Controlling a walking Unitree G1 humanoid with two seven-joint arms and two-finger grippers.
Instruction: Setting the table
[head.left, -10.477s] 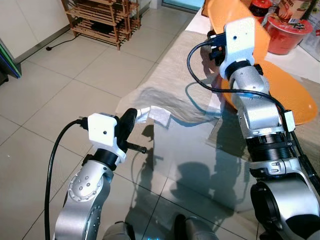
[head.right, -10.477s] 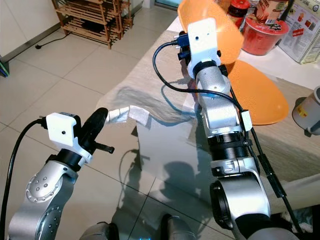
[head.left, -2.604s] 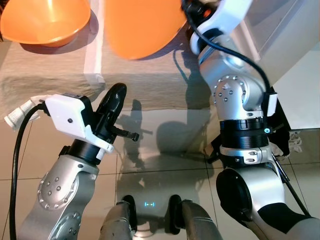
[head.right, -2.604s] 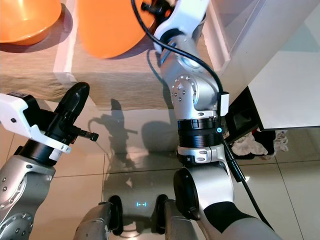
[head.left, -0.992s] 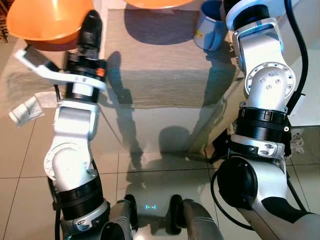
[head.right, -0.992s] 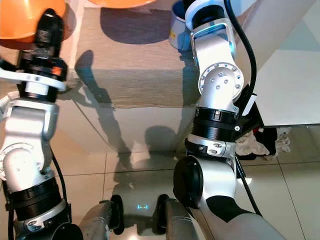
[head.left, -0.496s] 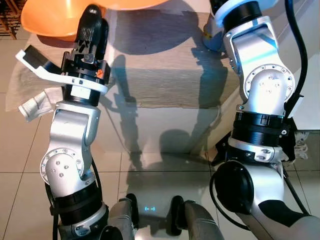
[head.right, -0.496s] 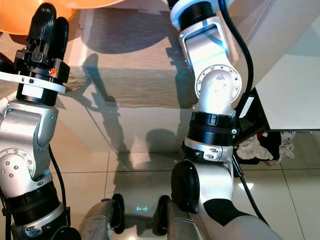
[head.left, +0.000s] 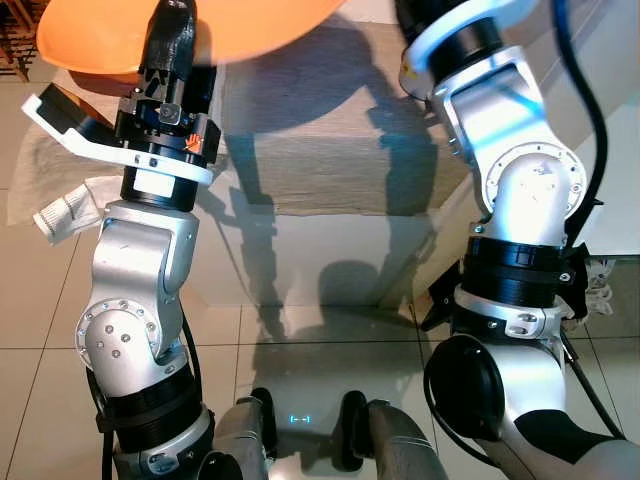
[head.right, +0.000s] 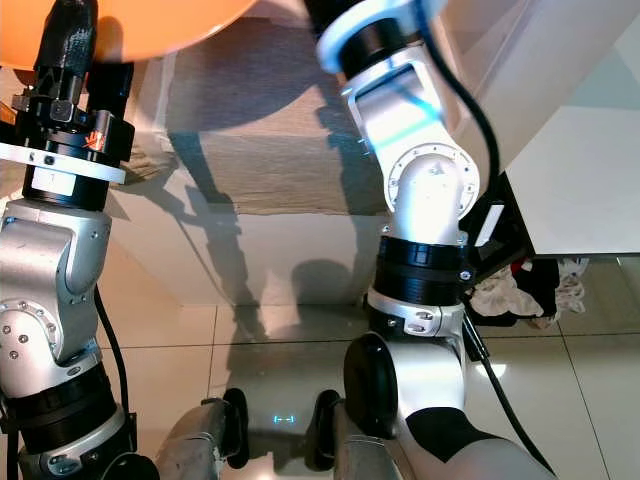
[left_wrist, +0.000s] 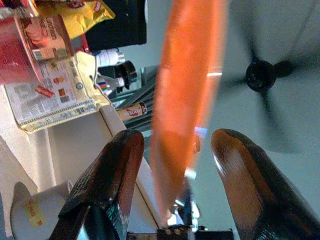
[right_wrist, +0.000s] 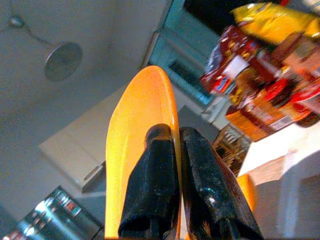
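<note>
We saw the right gripper (right_wrist: 172, 165) with jaws clamped on a smooth orange plate's (right_wrist: 135, 145) rim, the left gripper (left_wrist: 172, 165) spread wide around its edge.

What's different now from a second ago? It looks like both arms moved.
The left claw has risen further, and the orange plate now passes between its open fingers. The right arm has swung that plate leftward over the table; the grey cup that showed beside that arm is now mostly hidden. The right claw stays clamped on the plate's rim, and the orange bowl stays on the cloth-covered table.
</note>
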